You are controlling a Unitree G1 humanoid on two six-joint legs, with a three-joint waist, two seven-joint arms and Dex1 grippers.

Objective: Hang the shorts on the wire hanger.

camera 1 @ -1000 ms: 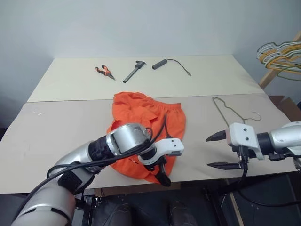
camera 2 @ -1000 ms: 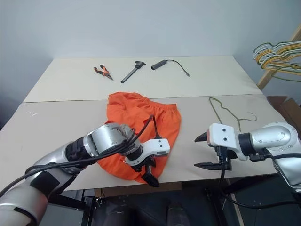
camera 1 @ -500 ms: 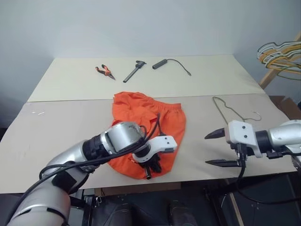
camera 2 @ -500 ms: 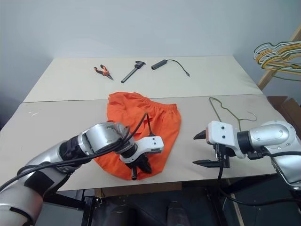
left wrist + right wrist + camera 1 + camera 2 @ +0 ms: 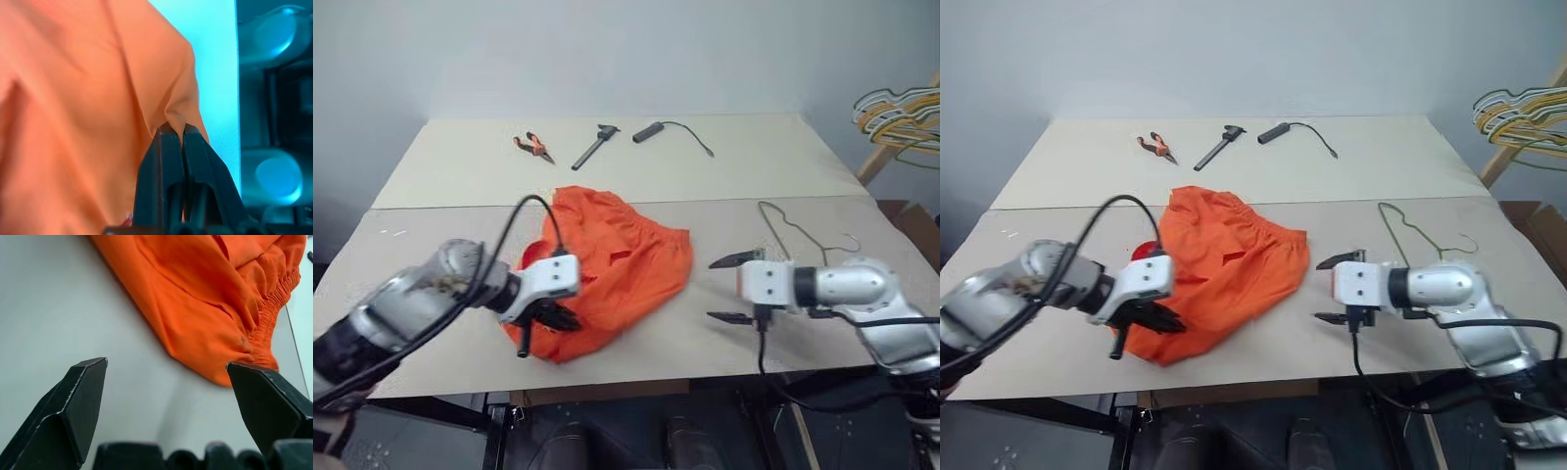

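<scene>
Presently the shorts [image 5: 607, 269] lie crumpled mid-worktop [image 5: 431, 245], their near hem pinched in the left gripper [image 5: 546, 318], fingers clamped tight on cloth. The right gripper [image 5: 732, 288] hovers beside them, fingers wide. We advise seizing the waistband before lifting toward the wire hanger [image 5: 795, 231].
</scene>
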